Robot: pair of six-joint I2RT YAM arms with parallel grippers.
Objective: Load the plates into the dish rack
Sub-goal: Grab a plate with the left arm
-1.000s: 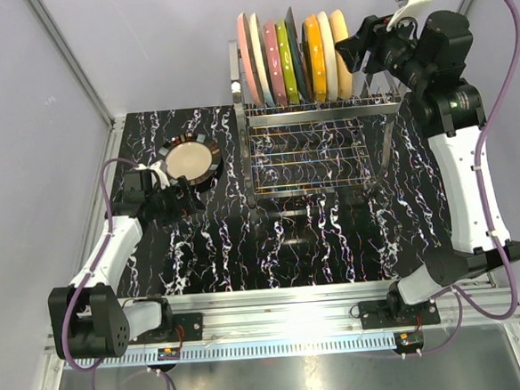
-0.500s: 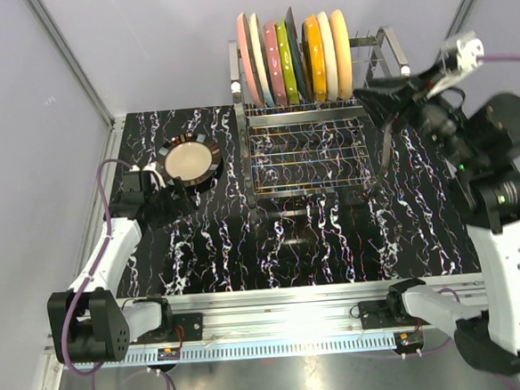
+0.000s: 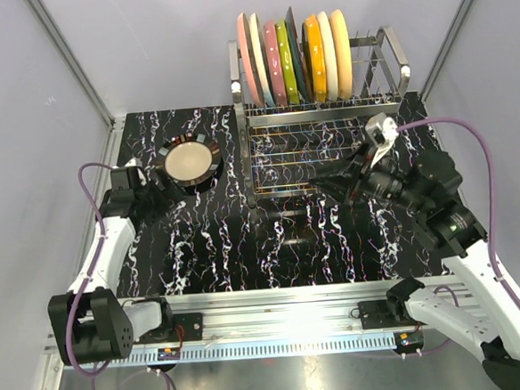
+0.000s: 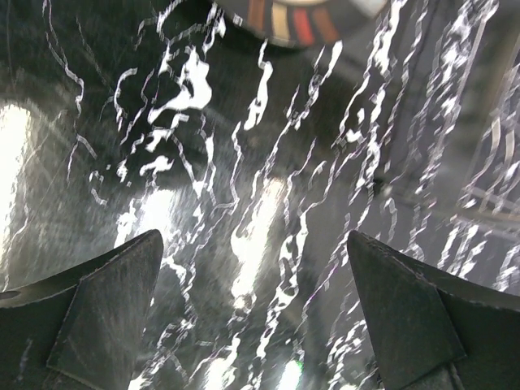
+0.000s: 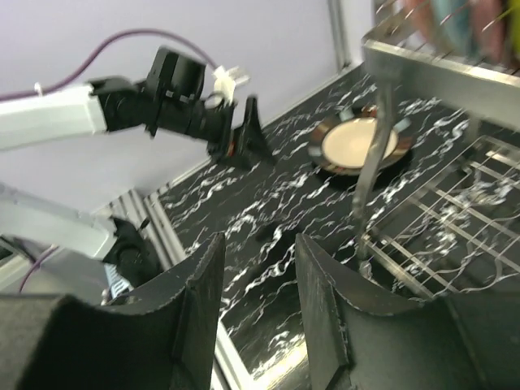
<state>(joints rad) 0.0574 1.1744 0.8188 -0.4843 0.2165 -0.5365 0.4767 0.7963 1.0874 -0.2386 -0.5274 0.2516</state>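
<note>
Shiny metal wire dish rack (image 3: pixel 312 113); glossy black marble-patterned table (image 3: pixel 228 246); smooth glazed plates (image 3: pixel 287 55)

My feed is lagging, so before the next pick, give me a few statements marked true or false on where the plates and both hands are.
1. The black-rimmed round plate lies flat on the marbled black table, left of the shiny metal wire dish rack. True.
2. The left hand grips that plate. False: it is open beside the plate, with nothing between its fingers.
3. The right hand carries a plate. False: it is empty, near the rack's front.
4. Coloured round plates stand on edge in the rack's upper tier. True.
</note>
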